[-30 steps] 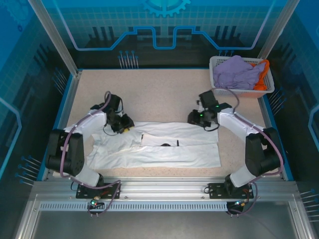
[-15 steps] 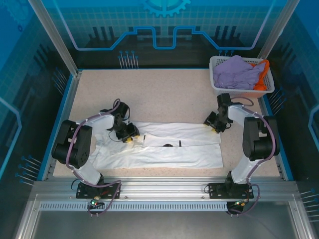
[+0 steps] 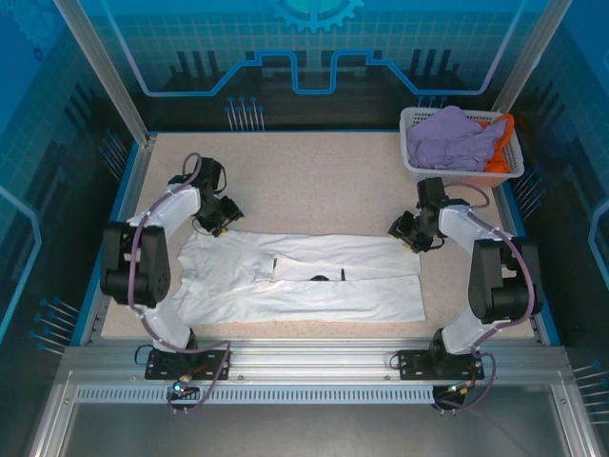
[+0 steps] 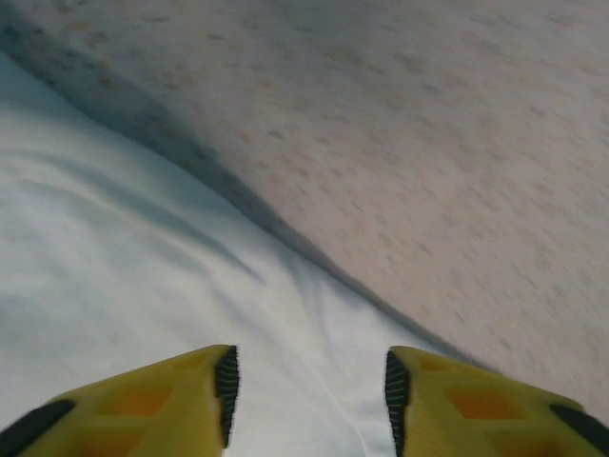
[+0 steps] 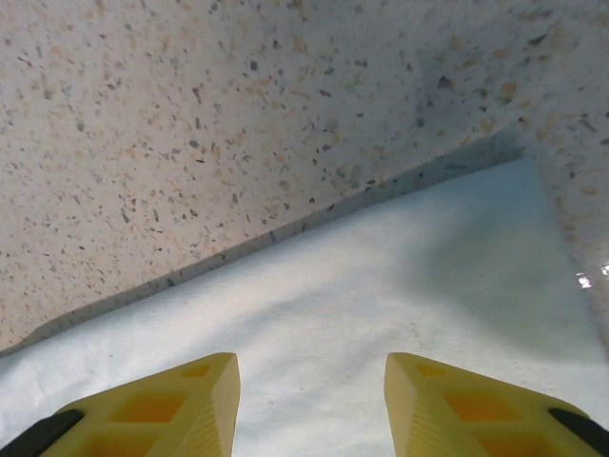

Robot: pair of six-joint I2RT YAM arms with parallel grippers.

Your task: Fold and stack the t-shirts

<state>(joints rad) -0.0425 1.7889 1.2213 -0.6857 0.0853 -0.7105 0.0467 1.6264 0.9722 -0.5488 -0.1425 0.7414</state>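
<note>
From the top view, the white t-shirt (image 3: pixel 314 286) lies flat on the table (image 3: pixel 314 181), its long axis running left to right and its near half apparently doubled over lengthwise. The left gripper (image 3: pixel 221 221) sits at the shirt's far left corner and the right gripper (image 3: pixel 407 236) at its far right corner, each arm nearest its own end, elbows bowed outward and wrists tipped down toward the cloth. The lavender t-shirt (image 3: pixel 452 133) and the orange t-shirt (image 3: pixel 505 125) wait in the basket (image 3: pixel 457 172) at the far right (well apart from the action). On the left wrist camera, the left gripper (image 4: pixel 309 381) has its jaws apart with nothing between them; the white t-shirt (image 4: pixel 143 286) spreads beneath and leftward, its edge cutting diagonally against bare table (image 4: pixel 428 143). On the right wrist camera, the right gripper (image 5: pixel 312 381) is likewise parted and empty, hanging over the white t-shirt (image 5: pixel 381 305), whose hem corner shows up at the right. My read is that both far corners are lined up for a pinch, and the fold would come toward the near edge.
</note>
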